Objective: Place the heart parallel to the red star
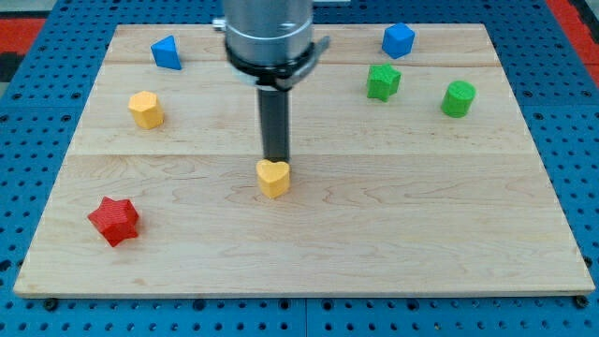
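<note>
- Bench (393, 234): a pale wooden board lying on a blue perforated surface (37, 122); seven blocks are on it.
- Arm: it carries no claw, so nothing is gripped. It ends in a straight dark rod (275, 122) hanging from a grey cylindrical housing (267, 33) at the view's top centre.
- The tip (276, 159) sits at the upper edge of the yellow heart (273, 177), at the heart's 12 o'clock. It appears to touch the block, though contact cannot be confirmed.
- The yellow heart lies near the middle of the bench, slightly toward the view's left.
- The red star (114, 220) lies at about 8 o'clock from the heart, well apart from it, near the bench's lower-left corner.
- A yellow block (146, 109), roughly hexagonal, stands at 10 o'clock from the heart.
- A blue triangular block (167, 52) lies near the upper-left corner.
- A blue block (398, 40), faceted in shape, lies toward the upper right.
- A green star-like block (383, 81) sits just below that blue block.
- A green rounded block (459, 98) lies at 3 o'clock from the green star-like block, close by but apart.
</note>
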